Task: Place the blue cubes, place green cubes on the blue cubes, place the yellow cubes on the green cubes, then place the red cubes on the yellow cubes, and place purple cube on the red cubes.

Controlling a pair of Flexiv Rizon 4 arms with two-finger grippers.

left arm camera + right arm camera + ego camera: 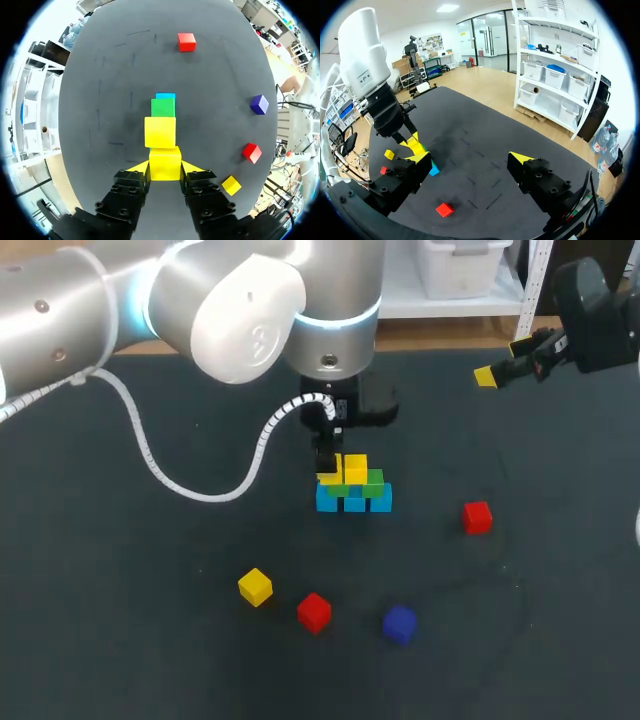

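Note:
A small stack stands at mid-table: blue cubes (354,502) at the bottom, green cubes (375,480) on them, and a yellow cube (356,467) on the green. My left gripper (328,462) comes straight down at the stack's left end. In the left wrist view the left gripper (165,168) is shut on a second yellow cube (165,161), right beside the first yellow cube (160,131). Loose on the table lie a yellow cube (255,587), two red cubes (314,612) (477,517) and the purple cube (399,624). My right gripper (500,368) hangs open at the far right, holding nothing.
The left arm's white cable (190,480) loops over the table left of the stack. The loose cubes lie spread in an arc in front of the stack. In the right wrist view one red cube (444,209) lies below the open right gripper (469,161).

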